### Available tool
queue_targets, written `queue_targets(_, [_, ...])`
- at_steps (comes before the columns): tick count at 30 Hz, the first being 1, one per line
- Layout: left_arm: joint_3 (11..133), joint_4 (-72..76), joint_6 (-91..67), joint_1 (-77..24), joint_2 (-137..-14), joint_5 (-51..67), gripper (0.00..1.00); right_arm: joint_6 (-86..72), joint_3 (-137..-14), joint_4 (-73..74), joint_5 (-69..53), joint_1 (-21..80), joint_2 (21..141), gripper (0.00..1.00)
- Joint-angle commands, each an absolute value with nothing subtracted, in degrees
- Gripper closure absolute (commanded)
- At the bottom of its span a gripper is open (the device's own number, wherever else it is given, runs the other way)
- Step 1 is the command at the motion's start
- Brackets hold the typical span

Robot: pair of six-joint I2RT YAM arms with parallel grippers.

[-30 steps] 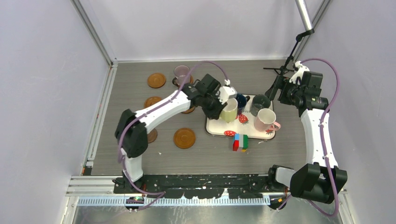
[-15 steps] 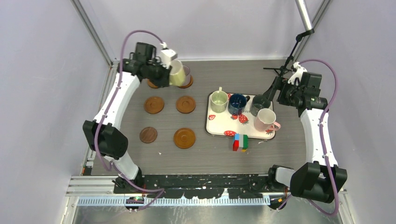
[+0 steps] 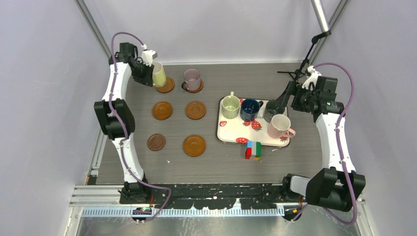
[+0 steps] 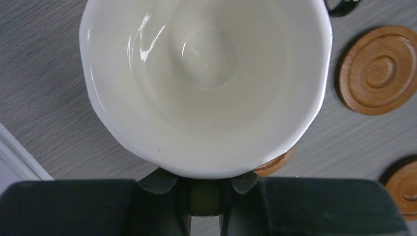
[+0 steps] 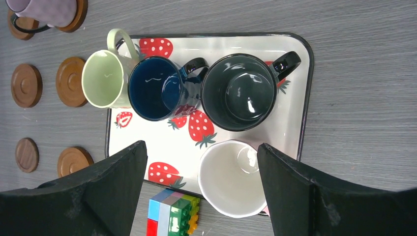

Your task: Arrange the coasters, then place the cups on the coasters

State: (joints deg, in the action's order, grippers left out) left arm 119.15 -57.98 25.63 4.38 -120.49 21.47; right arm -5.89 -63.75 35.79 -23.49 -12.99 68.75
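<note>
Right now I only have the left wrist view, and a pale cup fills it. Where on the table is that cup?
Observer: The pale yellow cup hangs tilted in the left gripper over the far-left coaster. Whether it touches, I cannot tell.
Operator: Is any cup already on a coaster?
Observer: One. The mauve cup stands on the neighbouring coaster in the far row.
Operator: And the rest?
Observer: The light green cup, dark blue cup, grey cup and pink cup stand on the tray, and the open right gripper hovers over it.
</note>
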Motion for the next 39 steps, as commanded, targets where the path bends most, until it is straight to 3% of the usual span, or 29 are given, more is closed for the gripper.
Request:
queue_targets(1, [125.76, -54.56, 26.96, 4.96, -123.4, 24.67, 0.99, -5.05, -63.37, 35.11, -24.37, -13.3, 69.15, 0.14])
queue_targets(10, [130.47, -53.76, 27.16, 4.88, -130.19, 23.54, 0.98, -5.09, -63.46, 35.05, -24.45, -13.35, 70.27, 0.14])
queue_targets(39, [123.53, -45.1, 27.8, 2.29, -131.4, 18.65, 0.9, -4.72, -63.46, 34.98, -24.41, -13.31, 71.36, 0.14])
